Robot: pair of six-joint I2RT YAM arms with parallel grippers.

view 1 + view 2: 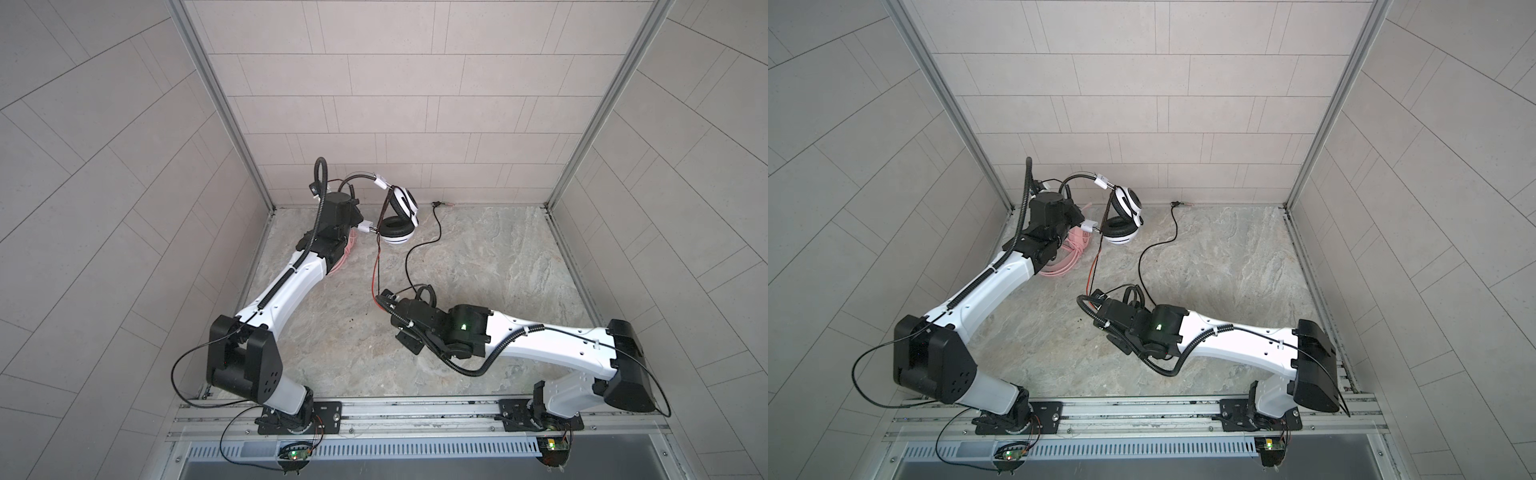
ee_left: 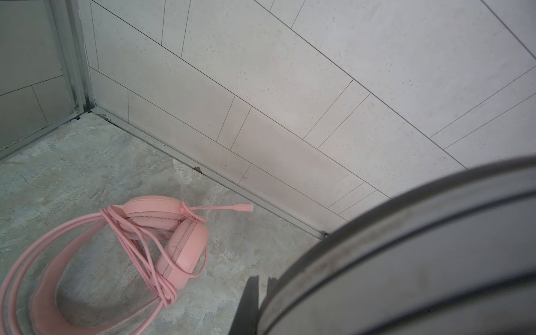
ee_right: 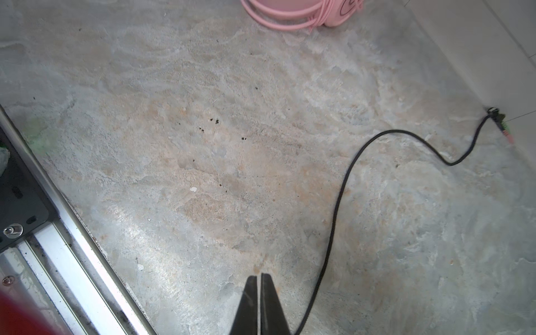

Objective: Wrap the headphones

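The white-and-black striped headphones [image 1: 399,236] [image 1: 1120,232] hang above the floor near the back wall. My left gripper [image 1: 360,222] [image 2: 262,280] is shut on their headband [image 2: 406,246], which fills the wrist view close up. Their black cable [image 1: 409,257] [image 3: 339,200] runs taut from the lower earcup to my right gripper [image 1: 380,298] [image 3: 259,275]. From there it lies slack on the floor to its plug [image 1: 438,204] [image 3: 496,116]. The right gripper is shut, and the cable meets its finger low down, so the pinch point is hidden. The pink headphones [image 2: 179,243] [image 1: 1073,249] lie on the floor with their cable wound round them.
The pink headphones sit in the back left corner, partly under my left arm in both top views. Tiled walls [image 1: 374,124] close in the back and sides. A metal rail [image 3: 75,261] runs along the front edge of the stone floor [image 1: 478,270].
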